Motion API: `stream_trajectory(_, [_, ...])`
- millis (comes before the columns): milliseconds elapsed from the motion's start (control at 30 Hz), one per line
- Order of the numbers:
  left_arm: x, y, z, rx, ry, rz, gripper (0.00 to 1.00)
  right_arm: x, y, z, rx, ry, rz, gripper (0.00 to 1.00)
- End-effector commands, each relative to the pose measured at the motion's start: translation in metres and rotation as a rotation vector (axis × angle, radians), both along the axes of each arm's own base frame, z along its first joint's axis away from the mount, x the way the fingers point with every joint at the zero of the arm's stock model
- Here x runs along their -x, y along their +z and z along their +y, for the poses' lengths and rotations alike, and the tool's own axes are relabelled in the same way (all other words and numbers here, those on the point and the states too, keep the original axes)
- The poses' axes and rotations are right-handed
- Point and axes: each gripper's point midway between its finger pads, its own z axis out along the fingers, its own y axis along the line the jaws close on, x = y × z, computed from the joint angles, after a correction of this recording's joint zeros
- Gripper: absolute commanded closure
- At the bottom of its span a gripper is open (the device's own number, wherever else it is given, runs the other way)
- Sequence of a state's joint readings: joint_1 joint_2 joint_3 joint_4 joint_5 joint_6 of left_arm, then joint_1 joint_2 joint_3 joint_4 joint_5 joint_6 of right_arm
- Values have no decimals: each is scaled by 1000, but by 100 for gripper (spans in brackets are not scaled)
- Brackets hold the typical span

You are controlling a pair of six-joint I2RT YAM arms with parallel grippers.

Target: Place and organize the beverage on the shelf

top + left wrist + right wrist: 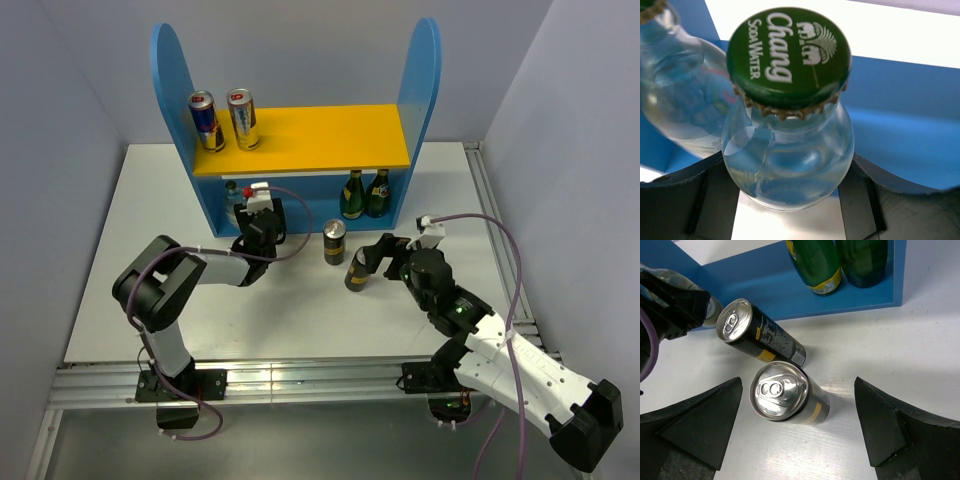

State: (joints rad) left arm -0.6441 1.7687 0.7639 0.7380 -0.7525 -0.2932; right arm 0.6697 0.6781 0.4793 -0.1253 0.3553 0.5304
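This is a robotics lab test cell, not a home or a shop. A white tabletop (300,310) sits boxed in by plain pale partition walls (60,150) at 9, 12 and 3 o'clock. At 6 o'clock an aluminium extrusion rail (320,378) runs along the table edge. It carries the bolted bases of the left arm (160,290) and the right arm (500,350), with purple-grey cables (516,275) looping off them. At 12 o'clock stands a mock-up shelf (330,135) of painted blue and yellow boards, stocked with drinks such as a Chang soda water bottle (787,165).
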Motion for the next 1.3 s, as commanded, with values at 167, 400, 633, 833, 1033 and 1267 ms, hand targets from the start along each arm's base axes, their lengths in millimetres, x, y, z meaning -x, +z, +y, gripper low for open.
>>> stream_trajectory(167, [-43,55,-3,142,26,-166,100,-5,2,4,-9,-3,-20,0])
stream_trajectory(400, [-51,49,0,145,37,-157,78,-6,1,5,-6,0,-17,0])
stream_trajectory(633, [-52,47,-2,135,30,-140,40,-6,2,5,-7,2,-18,0])
stream_trajectory(833, [-44,56,-1,149,17,-137,6,-5,1,5,-8,3,-16,0])
stream_trajectory(1033, [-34,57,-5,131,13,-122,1,-4,2,4,-13,-1,-21,0])
stream_trajectory(1267, [-3,58,-12,127,15,-97,1,-2,4,1,-21,-7,-30,0])
